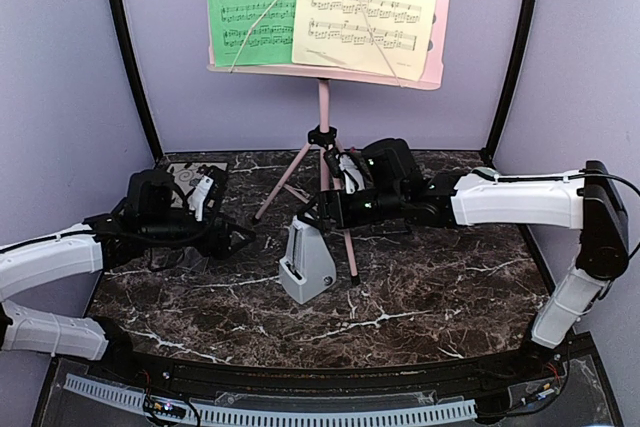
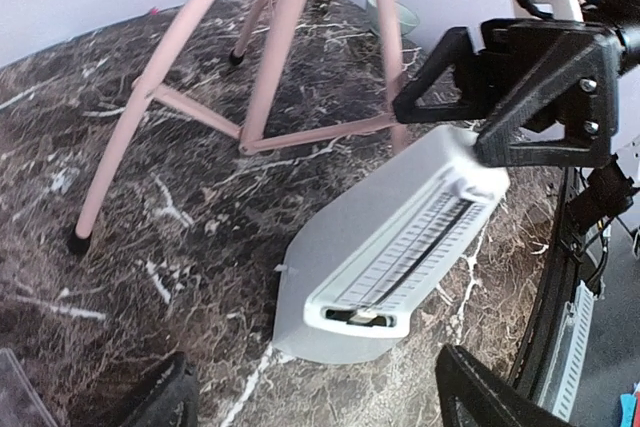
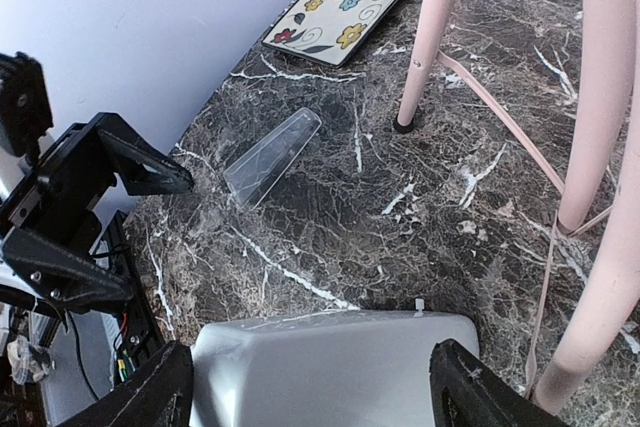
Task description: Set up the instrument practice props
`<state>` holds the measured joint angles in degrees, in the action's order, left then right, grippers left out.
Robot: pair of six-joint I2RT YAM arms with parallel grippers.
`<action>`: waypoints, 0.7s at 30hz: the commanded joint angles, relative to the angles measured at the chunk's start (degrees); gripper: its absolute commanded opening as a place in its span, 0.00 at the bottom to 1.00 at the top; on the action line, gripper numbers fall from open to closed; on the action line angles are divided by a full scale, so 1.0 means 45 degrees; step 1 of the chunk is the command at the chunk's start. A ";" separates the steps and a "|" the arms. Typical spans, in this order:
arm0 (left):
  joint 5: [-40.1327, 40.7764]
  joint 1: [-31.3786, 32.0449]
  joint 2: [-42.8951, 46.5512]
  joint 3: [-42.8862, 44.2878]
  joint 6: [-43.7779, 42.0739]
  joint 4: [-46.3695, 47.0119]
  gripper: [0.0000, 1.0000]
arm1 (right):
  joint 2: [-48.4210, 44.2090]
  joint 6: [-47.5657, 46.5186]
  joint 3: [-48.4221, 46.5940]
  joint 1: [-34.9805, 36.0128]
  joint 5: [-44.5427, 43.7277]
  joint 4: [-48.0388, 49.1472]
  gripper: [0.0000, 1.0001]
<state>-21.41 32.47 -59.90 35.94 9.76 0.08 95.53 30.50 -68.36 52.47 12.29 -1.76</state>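
Note:
The pink music stand (image 1: 324,102) stands at the back on tripod legs (image 2: 270,77), with a green page (image 1: 250,2) and a pale-yellow page (image 1: 365,7) on its desk. In front of the legs, the grey-white metronome (image 1: 307,262) stands upright on the table. My left gripper (image 1: 240,235) is open just left of it, and its base (image 2: 350,317) lies a little beyond the fingertips. My right gripper (image 1: 318,215) is open, its fingers (image 2: 530,97) flanking the metronome's top. Its grey back (image 3: 330,367) fills the gap between them. Contact is unclear.
A flower-patterned flat card (image 3: 345,2) lies at the back left by the wall. A clear plastic piece (image 3: 270,157) lies on the marble table (image 1: 430,297) near the left arm. A small pale-green bowl (image 2: 395,17) sits behind the stand's legs. Lilac walls close in three sides.

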 commanded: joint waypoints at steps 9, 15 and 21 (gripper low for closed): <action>0.0425 0.2633 -0.1471 0.0490 -0.0951 0.3056 0.44 | 0.0544 -0.0176 0.0310 0.0099 -0.0435 -0.1435 0.81; 0.0247 0.2915 -0.2680 0.1362 -0.1641 0.2954 0.22 | 0.0578 -0.0216 0.0269 0.0100 -0.0494 -0.1532 0.80; 0.0407 0.2922 -0.3178 0.1617 -0.1921 0.3153 0.11 | 0.0569 -0.0216 0.0269 0.0098 -0.0545 -0.1563 0.79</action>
<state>-19.88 45.30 -73.43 41.04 3.09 12.23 95.57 30.61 -68.36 52.51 12.21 -1.63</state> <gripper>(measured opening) 0.138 0.795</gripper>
